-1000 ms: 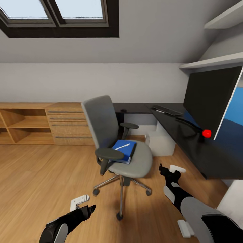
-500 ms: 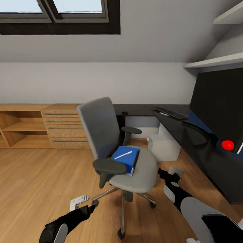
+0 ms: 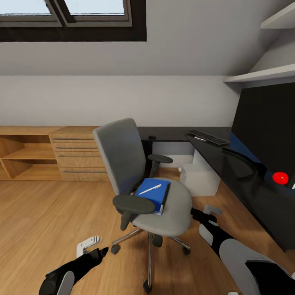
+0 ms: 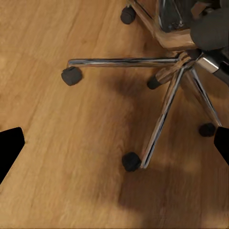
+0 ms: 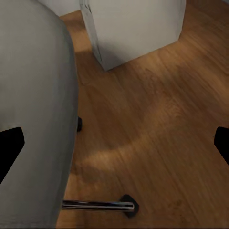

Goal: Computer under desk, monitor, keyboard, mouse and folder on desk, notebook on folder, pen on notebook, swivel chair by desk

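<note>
The grey upholstered swivel chair (image 3: 143,180) with black armrests stands on the light wood floor (image 3: 49,213) at centre. On its seat lies the flat bright-blue folder (image 3: 157,196), on top of what looks like a thin dark notebook, hard to separate, with the slim white pen (image 3: 148,189) on the folder. The glossy black desk (image 3: 229,168) runs toward 3 o'clock, carrying the slim keyboard (image 3: 208,137) and wide black monitor (image 3: 266,123); the light grey tower computer (image 3: 199,179) sits beneath. The left gripper (image 3: 88,248) at 7 o'clock and the right gripper (image 3: 207,213) at 4 o'clock both have fingers spread, holding nothing.

Grey chair (image 3: 123,157) with chrome base; bright-blue folder (image 3: 155,191); white pen (image 3: 149,189); glossy black tabletop (image 3: 229,164); light wood floor (image 3: 49,213).
</note>
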You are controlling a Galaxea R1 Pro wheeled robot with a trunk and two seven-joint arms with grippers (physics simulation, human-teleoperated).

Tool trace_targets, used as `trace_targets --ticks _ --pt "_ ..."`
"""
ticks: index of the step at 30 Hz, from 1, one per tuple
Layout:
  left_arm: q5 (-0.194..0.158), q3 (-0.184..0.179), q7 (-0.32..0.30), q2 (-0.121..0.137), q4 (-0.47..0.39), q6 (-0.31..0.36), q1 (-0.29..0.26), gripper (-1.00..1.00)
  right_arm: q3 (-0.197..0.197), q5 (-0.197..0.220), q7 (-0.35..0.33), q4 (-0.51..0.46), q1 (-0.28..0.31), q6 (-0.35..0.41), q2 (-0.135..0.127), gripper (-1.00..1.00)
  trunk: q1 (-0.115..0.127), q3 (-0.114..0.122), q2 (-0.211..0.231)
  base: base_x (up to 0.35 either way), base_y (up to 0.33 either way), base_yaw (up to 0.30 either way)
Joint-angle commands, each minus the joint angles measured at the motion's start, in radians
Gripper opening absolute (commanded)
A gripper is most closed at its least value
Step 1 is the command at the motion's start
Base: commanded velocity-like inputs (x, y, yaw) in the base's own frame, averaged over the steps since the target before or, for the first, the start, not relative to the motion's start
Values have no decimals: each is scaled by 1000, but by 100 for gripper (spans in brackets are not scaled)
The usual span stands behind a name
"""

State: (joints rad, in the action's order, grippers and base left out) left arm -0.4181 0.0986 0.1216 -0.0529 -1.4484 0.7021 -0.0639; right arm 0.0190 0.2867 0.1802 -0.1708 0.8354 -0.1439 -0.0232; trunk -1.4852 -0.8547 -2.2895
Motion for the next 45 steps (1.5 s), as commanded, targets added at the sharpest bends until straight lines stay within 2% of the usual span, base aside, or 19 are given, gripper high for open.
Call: trace_targets --ticks 1,4,6,7,12,19,20,21,25,29,31,33,34,40,45 --pt "-28 22 8 -1 -1 5 -1 100 4 5 -5 1 1 3 0 100 0 -1 0 0 0 0" --pt "-99 112 7 -1 -1 7 -1 100 9 5 -10 1 1 12 0 100 0 -1 0 0 0 0" --pt "-114 138 7 -1 -1 8 -1 100 9 5 -11 1 1 12 0 100 0 -1 0 0 0 0" --pt "-126 162 6 -1 -1 9 -1 100 10 5 -11 1 1 13 0 100 0 -1 0 0 0 0" --pt "-146 214 6 -1 -1 11 -1 100 10 5 -11 1 1 13 0 100 0 -1 0 0 0 0" --pt "-152 232 5 0 -1 11 -1 100 10 5 -11 1 1 13 1 100 0 -1 0 52 28 0" --pt "-156 235 5 0 -1 11 -1 100 10 5 -11 1 1 13 1 100 0 -1 0 210 110 0" --pt "-177 252 5 0 -1 11 -1 100 10 5 -11 1 1 13 1 100 0 -1 0 98 45 0" --pt "-192 266 4 0 -1 13 -1 100 10 5 -11 1 1 13 2 100 0 -1 0 47 20 0" --pt "-193 269 4 0 -1 13 -1 100 11 5 -11 1 1 13 2 100 0 -1 0 138 2 0" --pt "-194 275 4 3 -2 13 -1 100 38 5 -11 1 1 13 2 100 0 -1 0 74 0 0" --pt "-195 293 4 8 -3 13 -1 100 45 5 -11 1 1 13 3 100 0 -1 0 29 0 0" --pt "-195 312 1 11 -6 13 -1 100 49 5 -11 2 1 13 3 100 0 -1 0 13 0 0" --pt "-193 335 -16 12 -32 13 -1 100 54 5 -11 2 1 13 5 100 0 -1 0 45 0 0" --pt "-193 335 -17 13 -36 14 -1 100 55 5 -11 2 1 13 9 100 0 -1 0 85 0 0"
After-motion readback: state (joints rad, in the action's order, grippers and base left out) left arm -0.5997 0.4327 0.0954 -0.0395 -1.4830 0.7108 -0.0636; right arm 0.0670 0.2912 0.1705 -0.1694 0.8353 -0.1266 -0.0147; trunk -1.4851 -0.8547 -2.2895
